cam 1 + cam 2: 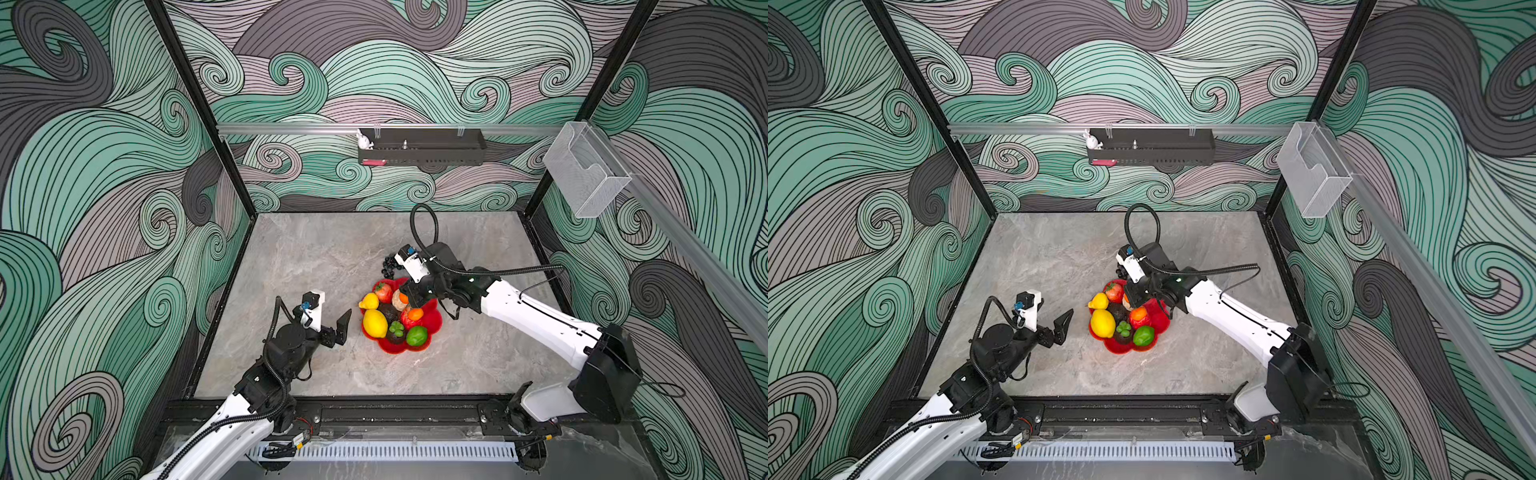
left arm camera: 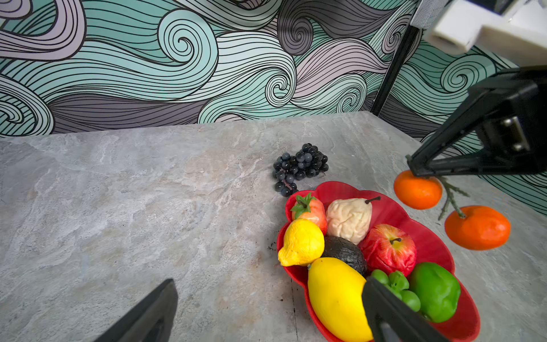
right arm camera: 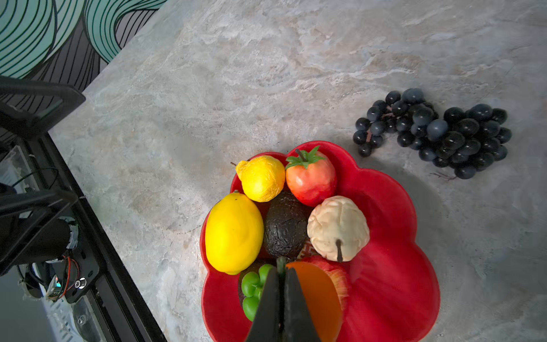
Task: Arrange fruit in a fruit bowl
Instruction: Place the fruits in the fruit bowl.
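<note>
Tangerines (image 2: 477,228) hang pinched in right gripper (image 3: 280,268) above fruit bowl (image 3: 384,207), grapes (image 3: 438,130) beside it; left gripper (image 2: 268,291) spread.

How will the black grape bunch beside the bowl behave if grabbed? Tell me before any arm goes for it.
The grape bunch probably flops: it sprawls flat on the table, many small beads on thin stems. Round glossy grapes may slip from a pinch; gripping a stem looks safer. Pushed, it should drag rather than roll.
</note>
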Controlling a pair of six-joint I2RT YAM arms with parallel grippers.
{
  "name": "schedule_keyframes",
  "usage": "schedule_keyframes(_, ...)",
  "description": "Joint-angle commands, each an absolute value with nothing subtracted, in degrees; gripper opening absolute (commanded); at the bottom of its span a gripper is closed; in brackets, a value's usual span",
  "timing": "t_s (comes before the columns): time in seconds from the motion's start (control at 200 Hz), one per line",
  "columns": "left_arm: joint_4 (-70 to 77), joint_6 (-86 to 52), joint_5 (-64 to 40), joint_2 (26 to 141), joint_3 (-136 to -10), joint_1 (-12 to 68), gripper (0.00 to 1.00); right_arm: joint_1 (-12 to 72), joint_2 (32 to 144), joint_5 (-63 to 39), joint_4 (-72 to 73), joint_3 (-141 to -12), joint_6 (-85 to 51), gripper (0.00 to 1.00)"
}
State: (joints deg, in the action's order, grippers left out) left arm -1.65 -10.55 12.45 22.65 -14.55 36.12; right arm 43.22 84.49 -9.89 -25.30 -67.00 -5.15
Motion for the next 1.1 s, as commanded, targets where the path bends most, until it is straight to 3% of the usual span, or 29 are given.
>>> schedule_keyframes(0.0, -1.1, -10.5, 13.2, 22.8, -15.9, 35.8, 0.99, 43.7, 86.3, -9.3, -23.0, -66.4, -5.5, 0.03)
schedule_keyframes(1.091, -1.6, -10.5, 12.6, 22.9, -16.3, 35.8, 0.99, 46.4, 101.4, -4.3, -22.6, -76.4, -0.9, 0.05)
